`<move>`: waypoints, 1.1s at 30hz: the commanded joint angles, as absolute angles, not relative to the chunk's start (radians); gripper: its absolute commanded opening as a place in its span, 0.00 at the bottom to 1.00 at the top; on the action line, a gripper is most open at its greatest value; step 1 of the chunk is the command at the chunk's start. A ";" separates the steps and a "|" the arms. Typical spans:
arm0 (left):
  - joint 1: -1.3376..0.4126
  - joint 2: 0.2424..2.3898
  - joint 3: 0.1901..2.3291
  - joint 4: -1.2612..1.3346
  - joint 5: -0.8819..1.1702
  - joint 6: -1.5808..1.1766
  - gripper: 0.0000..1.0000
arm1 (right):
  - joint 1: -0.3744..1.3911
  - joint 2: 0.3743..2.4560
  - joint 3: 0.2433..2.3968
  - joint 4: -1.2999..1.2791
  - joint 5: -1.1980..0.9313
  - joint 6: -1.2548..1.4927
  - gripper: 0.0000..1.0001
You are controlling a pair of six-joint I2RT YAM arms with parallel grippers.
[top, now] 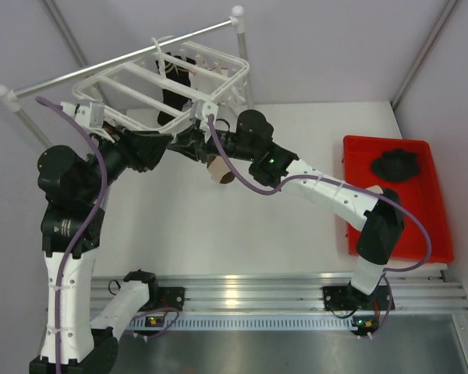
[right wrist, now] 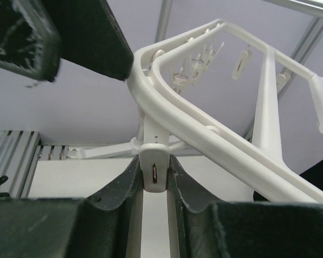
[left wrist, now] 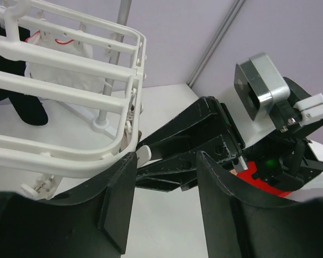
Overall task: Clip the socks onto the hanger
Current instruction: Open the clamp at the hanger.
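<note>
Setting: white bench [top: 296, 140], pale lilac walls behind.
Right side: red tray [top: 441, 234] on the bench, dark bundle [top: 396, 165] lying in its far end.
Left end effector [left wrist: 167, 161]: fingers moderately apart, nothing between them; one finger just beside the near corner of the hanger [left wrist: 54, 88].
Right end effector [right wrist: 153, 164]: narrow, pinched on a white clip [right wrist: 154, 153] under that corner.
Cream-and-brown sock [top: 219, 170]: just below the right wrist; could not tell what held it.
Hanger: white frame, tilted, raised above the bench.
Black sock [top: 171, 97]: hung under the hanger's far side.
Rail [top: 187, 32]: grey, white ball ends, beyond the hanger.
</note>
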State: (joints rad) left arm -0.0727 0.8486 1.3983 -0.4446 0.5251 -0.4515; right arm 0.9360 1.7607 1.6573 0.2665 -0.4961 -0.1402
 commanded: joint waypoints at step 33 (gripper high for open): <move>-0.075 0.870 1.391 -0.479 0.405 -0.453 0.52 | 0.992 1.770 1.816 0.150 -0.445 -0.201 0.00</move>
